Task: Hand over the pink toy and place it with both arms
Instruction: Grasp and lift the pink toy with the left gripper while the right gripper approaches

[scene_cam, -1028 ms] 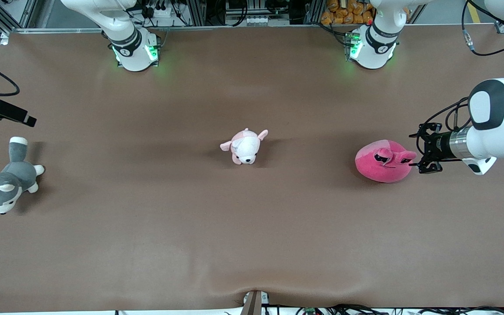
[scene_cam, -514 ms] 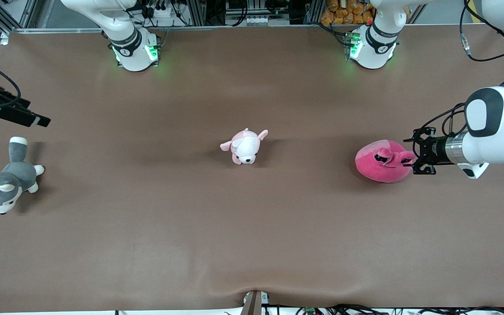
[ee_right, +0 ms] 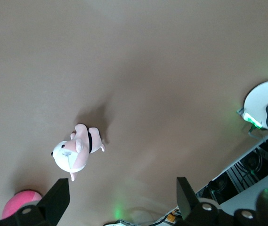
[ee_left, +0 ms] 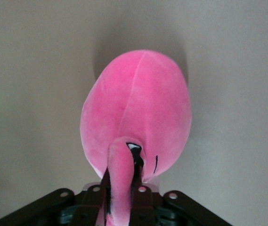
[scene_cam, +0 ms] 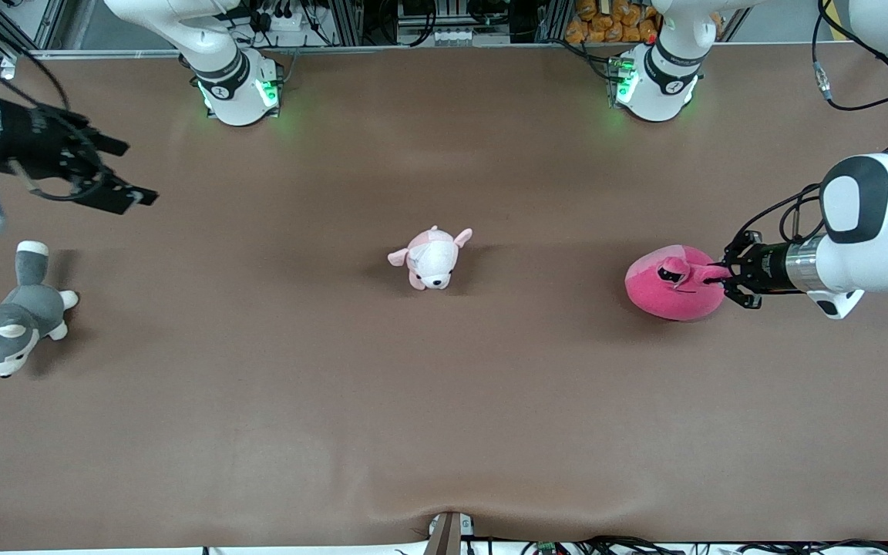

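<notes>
Left gripper [ee_left: 122, 207] pinched tight on pink toy's [ee_left: 138, 108] eye bump.

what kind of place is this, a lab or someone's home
Most likely a robotics lab, not a home. Two white arms are bolted to a brown table on green-lit bases, cables and aluminium framing line the table's edge by the bases, and plush toys like the pink toy lie out as test objects.
</notes>
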Controlling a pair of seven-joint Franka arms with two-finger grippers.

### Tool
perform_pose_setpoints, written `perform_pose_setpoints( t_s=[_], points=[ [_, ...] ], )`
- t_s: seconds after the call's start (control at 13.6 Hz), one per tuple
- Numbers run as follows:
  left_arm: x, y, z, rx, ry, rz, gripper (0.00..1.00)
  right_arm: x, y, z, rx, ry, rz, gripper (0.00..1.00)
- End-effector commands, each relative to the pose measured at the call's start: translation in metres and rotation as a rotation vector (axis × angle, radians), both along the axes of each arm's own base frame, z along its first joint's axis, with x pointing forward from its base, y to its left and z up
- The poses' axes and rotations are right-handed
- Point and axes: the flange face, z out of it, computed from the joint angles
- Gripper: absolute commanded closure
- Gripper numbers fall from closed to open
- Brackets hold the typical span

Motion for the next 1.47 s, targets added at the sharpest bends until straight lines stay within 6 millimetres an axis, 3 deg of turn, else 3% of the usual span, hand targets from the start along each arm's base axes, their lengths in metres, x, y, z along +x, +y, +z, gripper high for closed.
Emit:
perform_pose_setpoints(
  t_s=[0.0,0.29,0.44,0.59,0.73,1.03,1.25,1.39],
  points=[
    [0.008,-0.017,0.066,-0.031,0.011,-0.046,1.0,-0.003,0.029,0.001,-0.007,0.029,-0.026,0.0],
    [0.006,-0.065,0.137,-0.026,-0.002,-0.05,1.0,-0.005,0.069,0.001,-0.035,0.026,-0.099,0.0],
    [0.001,-0.083,0.162,-0.012,-0.007,-0.025,1.0,-0.004,0.083,-0.002,-0.052,0.039,-0.149,0.0],
    [-0.001,-0.116,0.187,-0.019,-0.02,0.025,1.0,-0.006,0.106,-0.004,-0.065,0.041,-0.187,0.0],
    [-0.01,-0.159,0.201,-0.034,0.005,0.082,1.0,-0.007,0.148,-0.011,-0.08,0.033,-0.26,0.0],
    [-0.038,-0.248,0.239,-0.067,-0.034,0.028,1.0,-0.008,0.238,-0.035,-0.086,0.022,-0.477,0.0],
    [-0.055,-0.321,0.244,-0.09,-0.081,0.099,1.0,-0.01,0.289,-0.056,-0.08,0.024,-0.647,0.0],
    [-0.066,-0.357,0.252,-0.109,-0.094,0.153,1.0,-0.013,0.317,-0.068,-0.074,0.025,-0.734,0.0]
  ],
)
